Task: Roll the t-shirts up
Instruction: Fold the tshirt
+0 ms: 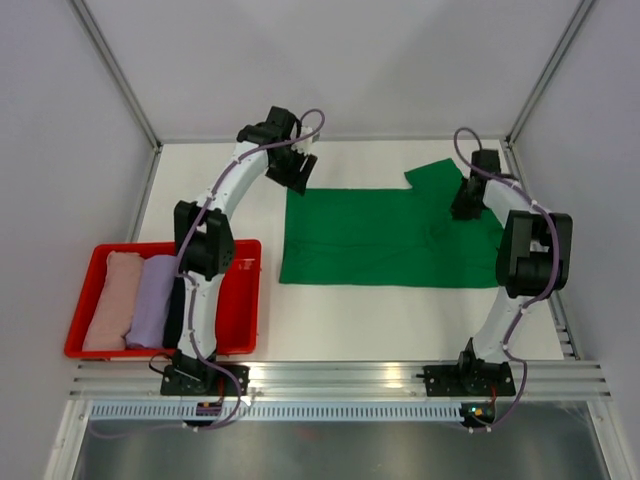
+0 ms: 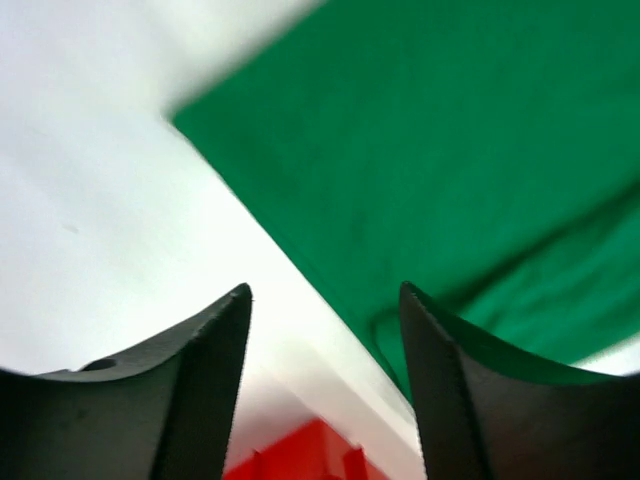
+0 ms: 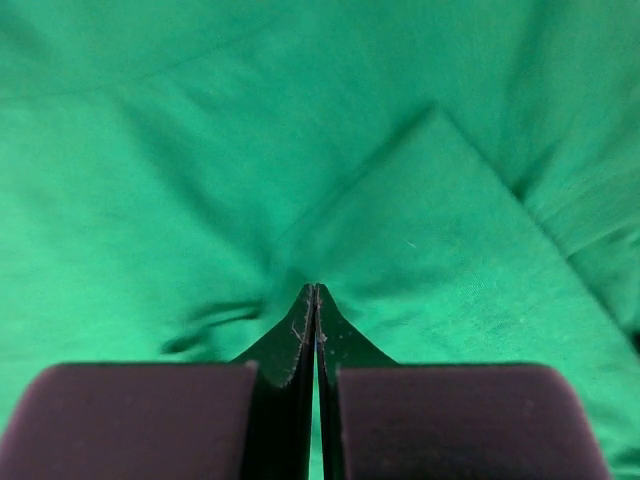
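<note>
Nearest, at the left: red tray (image 1: 245,290) on the white table (image 1: 360,320), holding three rolled shirts side by side, long axes running near to far. From the left these are a pink t-shirt (image 1: 112,300), a lavender t-shirt (image 1: 150,300) and a black t-shirt (image 1: 175,310), partly hidden by the left arm.

Middle of table: green t-shirt (image 1: 380,235), spread flat. Its long axis runs left to right, with the straight hem edge to the left and a sleeve jutting out at the far right corner.

Right end of that shirt, just near of the sleeve: right gripper (image 3: 315,290), pointing down into the cloth. Its fingers are pressed together with no fabric between them, and creases draw in toward the tips.

Farthest, at the shirt's far left corner: left gripper (image 2: 325,290). Its fingers are spread fairly wide with nothing between them. The shirt's edge runs past the right finger, and bare table lies under the left one.
</note>
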